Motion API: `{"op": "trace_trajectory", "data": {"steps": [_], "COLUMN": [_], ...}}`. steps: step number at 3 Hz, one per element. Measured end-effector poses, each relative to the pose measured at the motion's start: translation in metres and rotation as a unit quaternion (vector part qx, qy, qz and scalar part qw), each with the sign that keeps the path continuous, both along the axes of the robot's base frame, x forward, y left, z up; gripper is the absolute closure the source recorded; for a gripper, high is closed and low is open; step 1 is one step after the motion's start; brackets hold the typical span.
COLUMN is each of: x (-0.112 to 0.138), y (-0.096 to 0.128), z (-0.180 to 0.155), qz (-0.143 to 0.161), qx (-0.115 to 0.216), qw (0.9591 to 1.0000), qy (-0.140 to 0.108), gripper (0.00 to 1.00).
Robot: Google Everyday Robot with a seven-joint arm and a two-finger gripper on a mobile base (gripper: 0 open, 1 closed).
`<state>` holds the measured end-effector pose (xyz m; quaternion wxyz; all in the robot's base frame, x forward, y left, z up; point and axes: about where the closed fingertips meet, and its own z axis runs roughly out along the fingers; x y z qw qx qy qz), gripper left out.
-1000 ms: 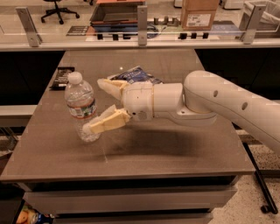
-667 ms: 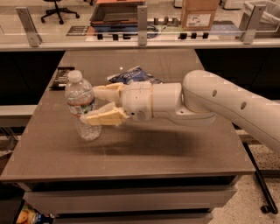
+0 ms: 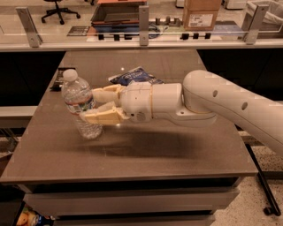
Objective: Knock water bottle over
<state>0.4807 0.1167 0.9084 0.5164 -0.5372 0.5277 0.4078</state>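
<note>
The water bottle is a clear ribbed bottle with a white cap and a white, red and green label band. It stands on the left part of the brown table, leaning with its cap toward the left. My gripper reaches in from the right on the white arm. Its cream fingers are nearly closed. The near finger lies across the front of the bottle below the label. The far finger is at the bottle's right side by the label.
A blue chip bag lies behind the gripper, mid-table. A dark flat object sits at the table's far left edge. Beyond a glass partition are a counter with a dark tray and a cardboard box.
The gripper has moved left into the bottle. The bottle has gone from upright to leaning left.
</note>
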Motion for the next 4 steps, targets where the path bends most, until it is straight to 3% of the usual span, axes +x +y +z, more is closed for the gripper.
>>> {"op": "trace_trajectory", "data": {"steps": [1, 2, 3, 4], "x": [-0.001, -0.001, 0.002, 0.010], "y": [0.002, 0.002, -0.002, -0.015], "z": [0.001, 0.001, 0.008, 0.020], "qz": [0.002, 0.002, -0.009, -0.037], "qx": [0.000, 0.000, -0.031, -0.090], "qw": [1.0000, 1.0000, 0.9995, 0.9950], "qy": [-0.001, -0.001, 0.006, 0.018], "gripper": [1.00, 1.00, 1.00, 1.00]}}
